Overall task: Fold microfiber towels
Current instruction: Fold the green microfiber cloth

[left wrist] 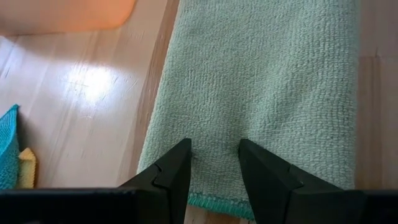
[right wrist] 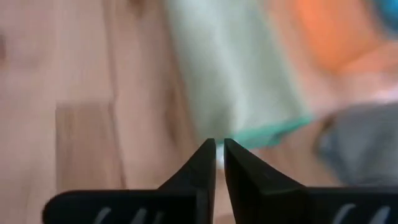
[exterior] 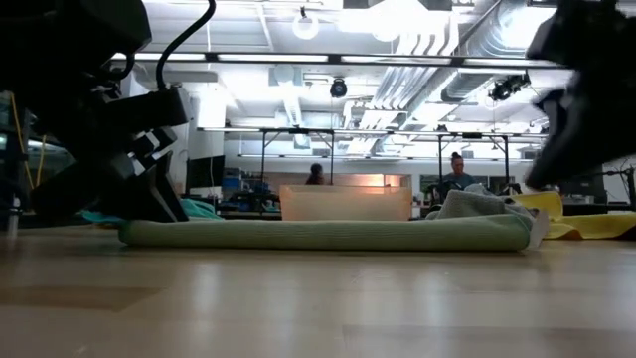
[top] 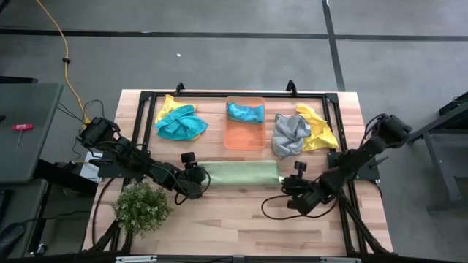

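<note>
In the orange bin (top: 245,136) lies a teal towel (top: 245,112); right end effector (right wrist: 216,163) clenched, left (left wrist: 214,171) parted.

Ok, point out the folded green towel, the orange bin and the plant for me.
Folded green towel (top: 241,174), high view, middle of its top surface.
Orange bin (top: 244,137), high view, bare floor below the teal cloth.
Plant (top: 141,207), high view, centre of its foliage.
</note>
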